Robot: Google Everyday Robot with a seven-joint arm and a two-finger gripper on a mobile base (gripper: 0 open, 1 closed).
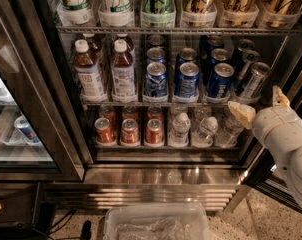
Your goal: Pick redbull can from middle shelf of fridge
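The redbull can [254, 79], slim and silver-and-blue, stands at the far right end of the middle shelf [166, 103] of the fridge [161, 176]. A second slim can [244, 58] stands behind it. My gripper [261, 105] is open and empty. It hangs at the fridge's right edge, just below and slightly right of the redbull can, level with the shelf's front rail and not touching the can. One cream fingertip [241, 113] points toward the shelf, the other [279, 96] is further right.
Brown white-capped bottles [89, 71] and wider dark-blue cans [187, 79] fill the rest of the middle shelf. Tall colourful cans [158, 4] stand above; orange cans [129, 131] and clear bottles [180, 129] below. A glass door [21, 109] is at left, a clear plastic bin [156, 221] on the floor.
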